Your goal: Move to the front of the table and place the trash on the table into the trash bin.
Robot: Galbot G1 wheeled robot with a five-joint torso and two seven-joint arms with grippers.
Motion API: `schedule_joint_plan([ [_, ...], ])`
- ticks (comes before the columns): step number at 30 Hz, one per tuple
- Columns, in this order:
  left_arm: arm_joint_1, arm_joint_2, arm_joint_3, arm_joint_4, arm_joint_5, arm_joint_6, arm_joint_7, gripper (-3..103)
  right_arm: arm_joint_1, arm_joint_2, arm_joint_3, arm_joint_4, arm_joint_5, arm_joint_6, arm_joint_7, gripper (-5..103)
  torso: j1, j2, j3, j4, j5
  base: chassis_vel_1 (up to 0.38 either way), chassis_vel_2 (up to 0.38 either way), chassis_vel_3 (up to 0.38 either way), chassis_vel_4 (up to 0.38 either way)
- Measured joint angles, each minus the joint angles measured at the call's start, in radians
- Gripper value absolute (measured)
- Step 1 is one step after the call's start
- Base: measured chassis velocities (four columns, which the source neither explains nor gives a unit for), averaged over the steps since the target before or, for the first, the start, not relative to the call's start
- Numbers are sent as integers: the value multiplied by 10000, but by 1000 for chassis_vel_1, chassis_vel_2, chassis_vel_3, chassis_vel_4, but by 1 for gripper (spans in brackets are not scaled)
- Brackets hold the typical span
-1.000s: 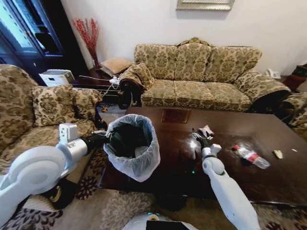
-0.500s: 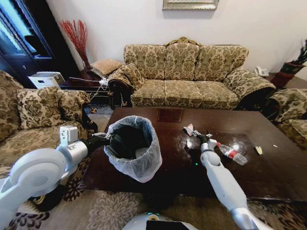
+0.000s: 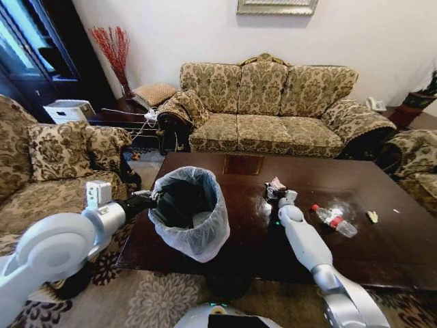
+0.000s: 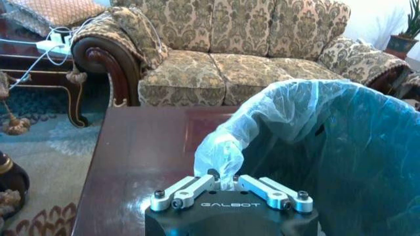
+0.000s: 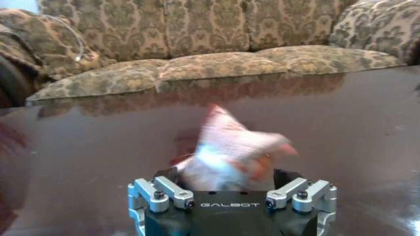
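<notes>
I have a crumpled paper wad (image 5: 226, 156) between the open fingers of my right tool (image 3: 274, 190), still resting on the dark desk (image 3: 382, 253); it juts forward of the tool, pale with a pinkish tinge. Beyond that tool's outer side lie the crushed bottle (image 3: 333, 221) with its red label and, farther out, a small yellowish scrap (image 3: 372, 216), both on the desk and well apart from it. On its inner side hangs the trash bin (image 3: 193, 216), gripped at the bag-lined rim by my left tool (image 4: 226, 192), whose fingers are closed on a fold of the whitish liner. My worry is that hold: I judge that thin plastic could slip or tear, tipping the bin, since the tool seems to have more bag than rim. The wad also is not caught yet, so a quick swing toward the bin could leave it on the desk short of the opening. The head view gives me the gap between wad and bin mouth; the right wrist view shows how the wad sits between the fingers, and the left wrist view shows the pinch on the liner.
</notes>
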Motion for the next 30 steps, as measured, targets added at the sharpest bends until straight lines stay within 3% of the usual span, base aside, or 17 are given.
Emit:
schedule_joint_plan([
  [5, -13, 9, 0, 0, 16, -2, 25, 1, 10, 74, 0, -9, -53, 58, -47, 84, 0, 0, 0, 0, 5, 0, 0, 0, 0],
  [12, 20, -128, 21, 0, 310, -447, 183, 1, -106, 59, -31, 141, -38, 117, -53, 60, 0, 0, 0, -1, 4, 0, 0, 0, 0],
  [14, 34, -141, 21, 0, 331, -458, 197, 1, -140, 46, -33, 168, -23, 127, -51, 60, 0, 0, 0, -1, 4, 0, 0, 0, 0],
  [18, 54, -106, -9, 0, 342, -458, 236, 1, -266, 26, -3, 348, 10, 134, 0, 44, 0, 0, 0, -1, 5, 0, 0, 0, 0],
  [21, 41, -110, -15, 0, 341, -459, 280, 1, -363, -6, 8, 529, 41, 113, 33, 40, 0, 0, 1, -1, 7, 0, 0, 0, 0],
  [25, 53, -226, 36, 1, 345, -461, 255, 1, -684, -177, 58, 1196, 126, -16, 98, 28, 0, 0, 1, 0, 6, 0, 0, 0, 0],
  [30, 52, -497, 199, 0, 436, -397, 217, 1, -1841, -767, 186, 3576, 447, -271, 61, 16, 0, 0, -1, -2, 2, 0, 0, 0, 0],
])
